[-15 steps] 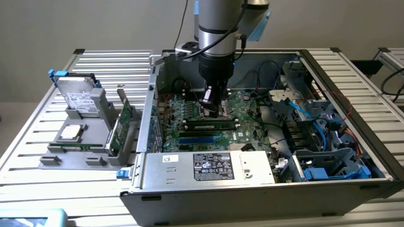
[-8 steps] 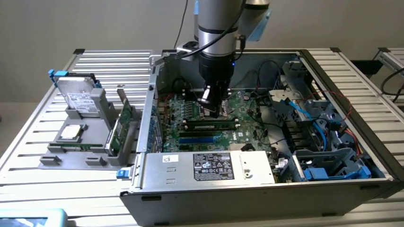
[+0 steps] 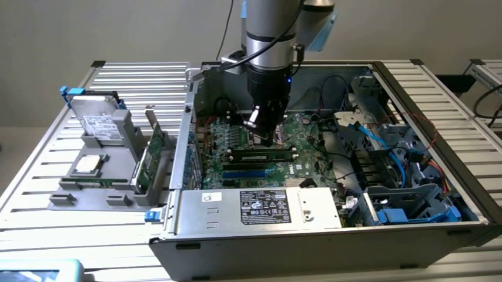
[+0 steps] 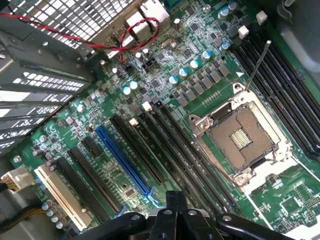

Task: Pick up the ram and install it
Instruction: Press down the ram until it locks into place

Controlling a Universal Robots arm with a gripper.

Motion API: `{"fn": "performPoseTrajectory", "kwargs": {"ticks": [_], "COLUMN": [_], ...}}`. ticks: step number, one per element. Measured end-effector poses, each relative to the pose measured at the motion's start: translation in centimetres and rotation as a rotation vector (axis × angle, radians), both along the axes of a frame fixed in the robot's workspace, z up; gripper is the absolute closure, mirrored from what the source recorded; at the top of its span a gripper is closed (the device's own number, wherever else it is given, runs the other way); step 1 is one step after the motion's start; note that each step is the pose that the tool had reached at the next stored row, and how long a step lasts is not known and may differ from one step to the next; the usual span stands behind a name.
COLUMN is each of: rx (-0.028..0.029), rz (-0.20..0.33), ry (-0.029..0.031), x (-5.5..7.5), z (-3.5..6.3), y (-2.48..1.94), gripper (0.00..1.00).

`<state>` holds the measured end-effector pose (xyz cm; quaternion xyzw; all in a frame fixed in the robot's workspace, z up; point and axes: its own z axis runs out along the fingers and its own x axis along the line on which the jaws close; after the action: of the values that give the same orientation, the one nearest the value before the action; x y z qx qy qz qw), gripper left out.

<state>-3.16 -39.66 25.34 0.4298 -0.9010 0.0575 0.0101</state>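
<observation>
The ram (image 3: 263, 157), a narrow green stick with dark chips, stands in a black slot on the motherboard (image 3: 231, 138) inside the open computer case. My gripper (image 3: 267, 140) hangs just behind and above it; I cannot tell whether they touch. In the wrist view my gripper (image 4: 175, 207) is shut with nothing between its black fingers (image 4: 176, 200). It hovers over the motherboard (image 4: 165, 75) beside the long black slots (image 4: 195, 160), and the ram is hidden there.
The open CPU socket (image 4: 242, 137) and a blue slot (image 4: 122, 160) lie near the fingers. The blue slot and the power supply (image 3: 259, 207) sit in front of the ram. At the exterior view's left, a grey fixture (image 3: 59, 200) holds a hard drive (image 3: 98, 120), an upright green card (image 3: 154, 150) and a thin green strip (image 3: 98, 181).
</observation>
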Motion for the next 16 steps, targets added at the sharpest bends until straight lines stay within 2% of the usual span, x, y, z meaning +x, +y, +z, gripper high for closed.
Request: {"fn": "performPoseTrajectory", "kwargs": {"ticks": [7,16], "rx": [-0.0001,-0.0003], "rz": [-0.085,-0.194], "ry": [-0.0077,-0.0147], "x": [0.00,0.00], "z": [0.00,0.00], "y": [0.00,0.00], "gripper": [0.89,0.89]}}
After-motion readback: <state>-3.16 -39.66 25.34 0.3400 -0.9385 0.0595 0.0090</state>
